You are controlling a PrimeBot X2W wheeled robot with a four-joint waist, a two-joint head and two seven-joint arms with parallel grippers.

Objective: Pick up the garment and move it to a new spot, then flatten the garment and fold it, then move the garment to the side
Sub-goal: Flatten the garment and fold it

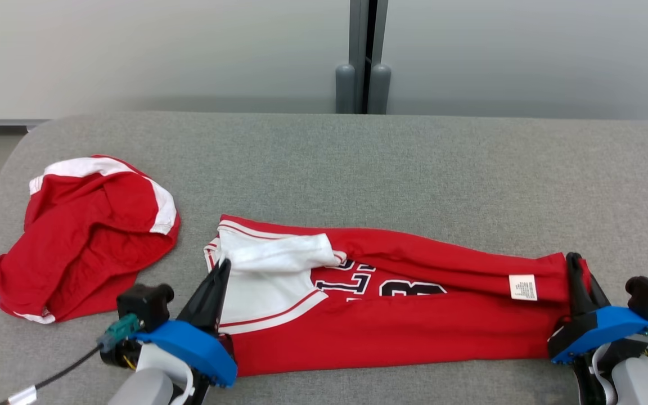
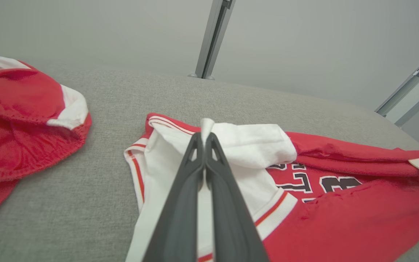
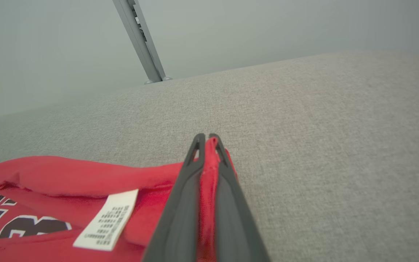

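The red white-trimmed jersey (image 1: 403, 332) lies nine-to-three o'clock across the grey fabric bench (image 1: 358, 169); left jaws clamp its white nine o'clock end, right jaws its red three o'clock hem.

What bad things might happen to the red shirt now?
The left gripper pinches just a thin white edge of the shirt; it may slip out.
The right gripper holds the other end; uneven pulling might leave the fold crooked.
The red pile lies close by; sliding the shirt leftward might snag it.
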